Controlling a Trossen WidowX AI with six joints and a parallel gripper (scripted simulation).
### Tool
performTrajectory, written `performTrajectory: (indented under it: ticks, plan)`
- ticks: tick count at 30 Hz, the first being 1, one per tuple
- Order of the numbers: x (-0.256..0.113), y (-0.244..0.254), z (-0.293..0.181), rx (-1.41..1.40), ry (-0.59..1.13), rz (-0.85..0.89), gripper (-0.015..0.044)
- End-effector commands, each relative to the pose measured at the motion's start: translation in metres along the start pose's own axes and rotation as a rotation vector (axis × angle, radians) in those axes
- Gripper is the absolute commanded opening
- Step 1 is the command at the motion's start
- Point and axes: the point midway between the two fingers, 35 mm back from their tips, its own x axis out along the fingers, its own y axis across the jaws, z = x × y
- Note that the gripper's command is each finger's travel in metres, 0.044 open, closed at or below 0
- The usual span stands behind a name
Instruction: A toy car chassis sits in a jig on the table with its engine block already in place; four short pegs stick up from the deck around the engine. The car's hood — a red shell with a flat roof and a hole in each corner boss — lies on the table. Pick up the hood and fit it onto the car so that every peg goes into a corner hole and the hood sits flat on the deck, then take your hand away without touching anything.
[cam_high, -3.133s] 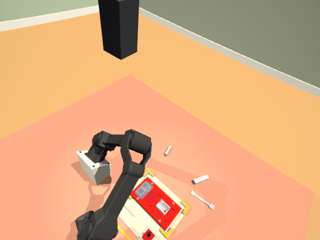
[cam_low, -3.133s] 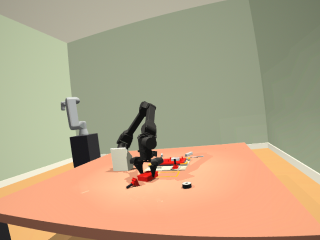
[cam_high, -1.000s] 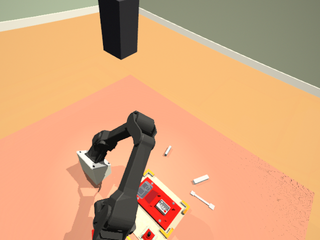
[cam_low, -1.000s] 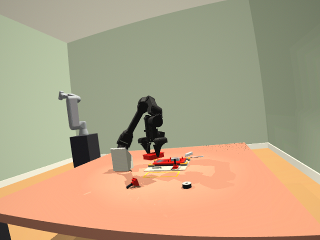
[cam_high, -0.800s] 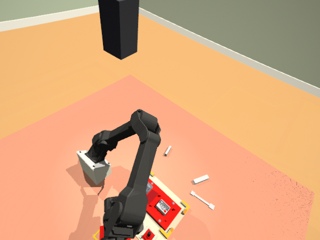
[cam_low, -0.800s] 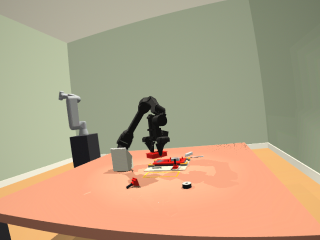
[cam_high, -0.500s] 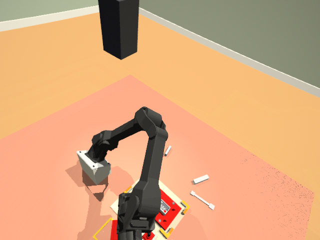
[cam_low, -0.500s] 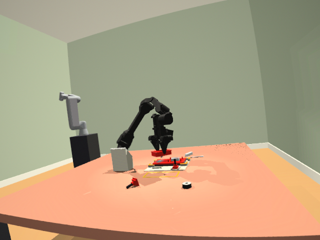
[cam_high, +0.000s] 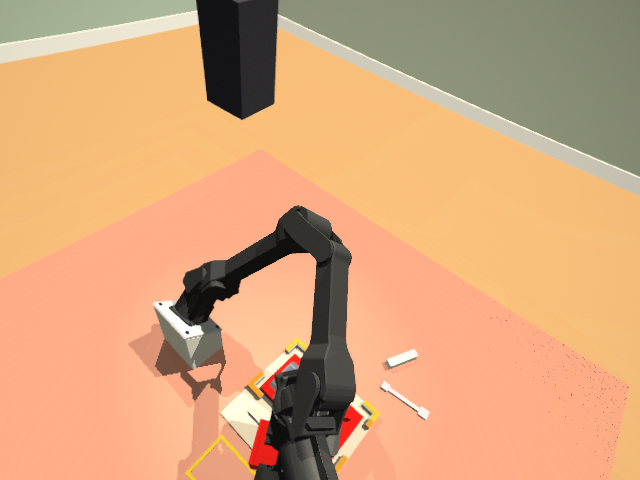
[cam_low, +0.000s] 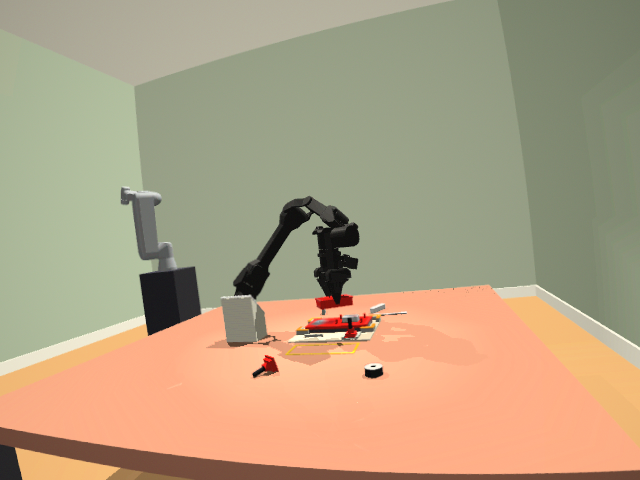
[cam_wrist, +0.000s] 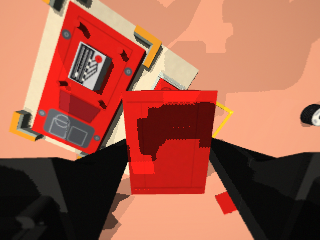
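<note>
The red hood (cam_high: 264, 449) (cam_low: 323, 303) (cam_wrist: 175, 172) is held level, roof up, between the fingers of my gripper (cam_low: 336, 298) (cam_wrist: 167, 141), which is shut on its long sides. It hangs above and beside the chassis (cam_high: 351, 426) (cam_low: 330, 324) (cam_wrist: 51, 102), not over the engine block (cam_wrist: 90, 65). The chassis sits in the jig (cam_high: 238, 413) (cam_wrist: 184, 70). Its four pegs stand free around the engine in the wrist view. The chassis lies turned relative to the hood there. In the top view the arm hides the engine and much of the chassis; the hood's corner holes are not visible.
A yellow outline (cam_high: 204, 454) (cam_low: 323, 353) lies beside the jig. A white block (cam_high: 402, 358) and an axle-like bar (cam_high: 404, 400) lie on the table beyond the jig. A wheel (cam_low: 373, 370) (cam_wrist: 314, 117) and a red-and-black part (cam_low: 269, 364) lie nearer the exterior camera.
</note>
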Motion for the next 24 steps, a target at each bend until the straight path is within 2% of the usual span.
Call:
performTrajectory:
  ticks: [1,24]
  plan:
    - [-0.002,0.009,0.01,0.061,-0.006,0.001,0.0]
    - [-0.002,0.074,0.065,0.426,-0.015,0.03,0.0]
